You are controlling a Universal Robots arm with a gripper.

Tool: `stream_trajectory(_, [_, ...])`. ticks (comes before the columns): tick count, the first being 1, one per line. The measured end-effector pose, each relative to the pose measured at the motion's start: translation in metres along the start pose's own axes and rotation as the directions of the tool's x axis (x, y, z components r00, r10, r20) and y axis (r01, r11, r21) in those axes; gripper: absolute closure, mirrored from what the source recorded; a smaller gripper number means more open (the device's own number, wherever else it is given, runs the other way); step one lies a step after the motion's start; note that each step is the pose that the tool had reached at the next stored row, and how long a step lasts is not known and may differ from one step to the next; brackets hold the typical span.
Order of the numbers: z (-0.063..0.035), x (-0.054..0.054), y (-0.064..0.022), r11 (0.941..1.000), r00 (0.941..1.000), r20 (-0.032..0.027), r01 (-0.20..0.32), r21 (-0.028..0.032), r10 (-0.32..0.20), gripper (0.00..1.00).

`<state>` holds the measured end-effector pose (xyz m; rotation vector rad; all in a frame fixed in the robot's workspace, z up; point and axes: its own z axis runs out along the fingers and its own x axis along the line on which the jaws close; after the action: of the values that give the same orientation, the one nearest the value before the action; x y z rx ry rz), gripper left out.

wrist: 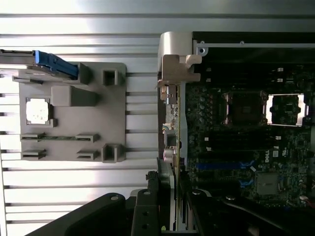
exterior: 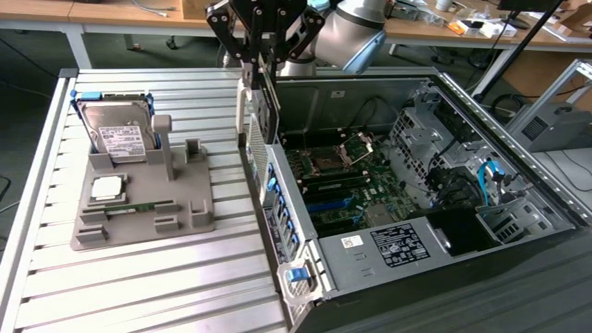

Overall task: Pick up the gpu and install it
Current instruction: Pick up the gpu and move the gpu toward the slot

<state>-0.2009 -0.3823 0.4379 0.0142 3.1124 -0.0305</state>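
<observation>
- Pincer (wrist: 172, 181) clamped on the gpu (wrist: 175, 118), card edge-on.
- gpu hangs upright at the open computer case's (exterior: 532, 187) slotted wall, above the motherboard (exterior: 342, 187).
- Grey fixture (exterior: 138, 208) on desk (exterior: 166, 284), apart.

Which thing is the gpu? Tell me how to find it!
Find the big open computer case on the metal table. Above its wall nearest the grey parts tray, the black gripper holds the gpu upright. It is the thin card with a silver end bracket, unlike the boxy hard drive standing in the tray.
</observation>
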Motion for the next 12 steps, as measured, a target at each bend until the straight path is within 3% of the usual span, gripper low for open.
stream_trajectory(12, [0.0001, -0.0032, -0.0002, 1.0, 1.0, 0.0, 0.0, 0.0001, 0.0, 0.73])
